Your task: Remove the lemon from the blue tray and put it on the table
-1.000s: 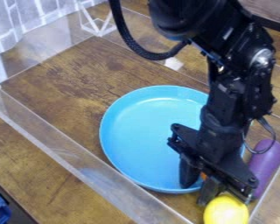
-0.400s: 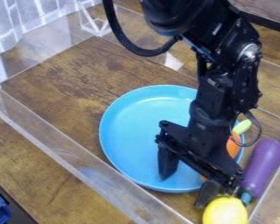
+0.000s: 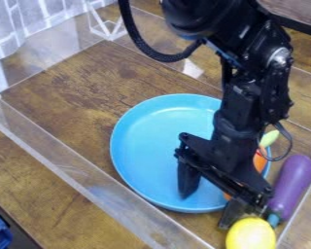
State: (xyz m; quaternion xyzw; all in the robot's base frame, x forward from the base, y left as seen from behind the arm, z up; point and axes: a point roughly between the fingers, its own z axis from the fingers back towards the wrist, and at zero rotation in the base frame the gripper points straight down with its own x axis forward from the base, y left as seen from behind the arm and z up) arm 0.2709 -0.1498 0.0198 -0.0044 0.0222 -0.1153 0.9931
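Observation:
The yellow lemon [image 3: 249, 235] lies on the dark wood table [image 3: 81, 88] at the bottom edge of the view, just outside the near rim of the blue tray [image 3: 145, 146]. My gripper [image 3: 224, 200] points straight down right above and behind the lemon. It is open wide, with its left finger [image 3: 189, 185] over the tray's near part and the other by the lemon. Nothing is held between the fingers. The tray's inside shows no fruit.
A purple eggplant [image 3: 291, 187] lies right of the gripper, with an orange carrot [image 3: 260, 161] and its green top behind the arm. A clear plastic wall [image 3: 67, 160] runs along the table's near-left side. Cloth hangs at the back left.
The jaws went from partly open to wide open. The lemon stays on the table below them, and the hand keeps its place.

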